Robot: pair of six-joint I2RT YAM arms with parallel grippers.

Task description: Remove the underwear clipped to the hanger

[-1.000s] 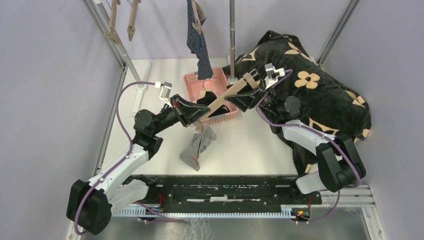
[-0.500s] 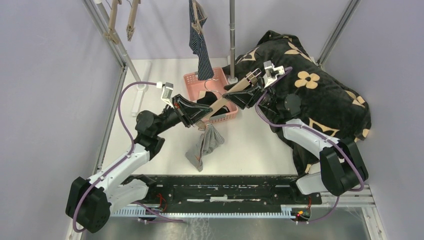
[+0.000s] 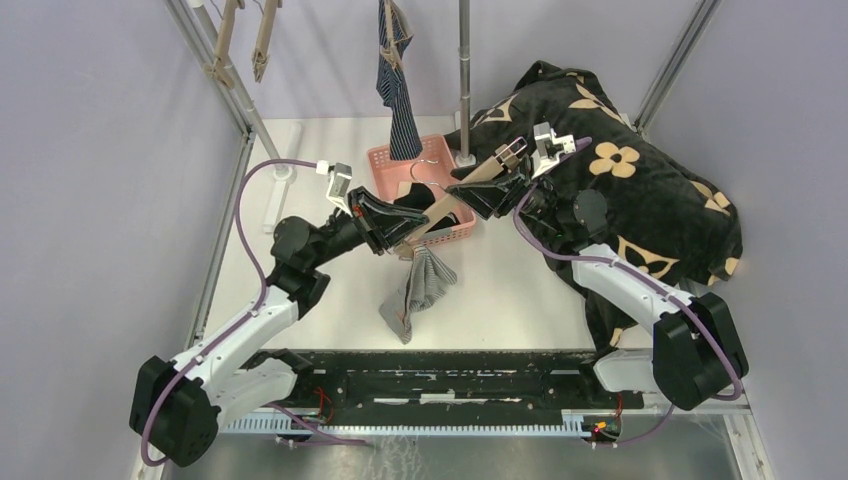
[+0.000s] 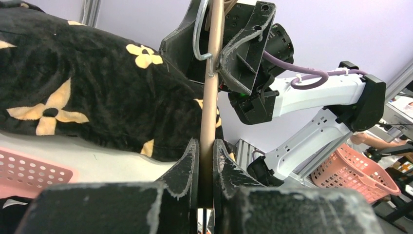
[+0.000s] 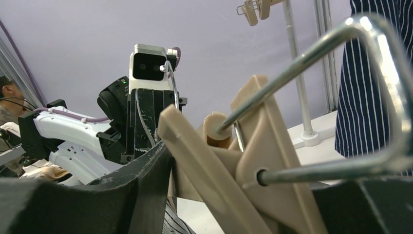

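Observation:
A beige hanger (image 3: 440, 208) spans between both grippers. My left gripper (image 3: 400, 235) (image 4: 205, 146) is shut on its bar (image 4: 212, 87) at the lower end. My right gripper (image 3: 480, 190) (image 5: 251, 195) is closed round a beige clip (image 5: 253, 146) with a wire spring at the upper end. The grey-and-white striped underwear (image 3: 420, 285) hangs from the hanger just below my left gripper. The navy striped underwear (image 3: 398, 80) (image 5: 370, 87) hangs from another hanger on the rack behind. A black piece (image 3: 452, 214) lies in the pink basket (image 3: 385, 160), partly hidden by the grippers.
A big black blanket with tan flowers (image 3: 640, 190) (image 4: 73, 87) is heaped at the back right, under my right arm. A metal pole (image 3: 464, 70) stands behind the basket. Bare hangers (image 3: 225, 45) hang on the rack frame at top left.
The right jaws have narrowed onto the clip. The hanger and both grippers have shifted slightly right and up, and the grey striped underwear has swung right with them.

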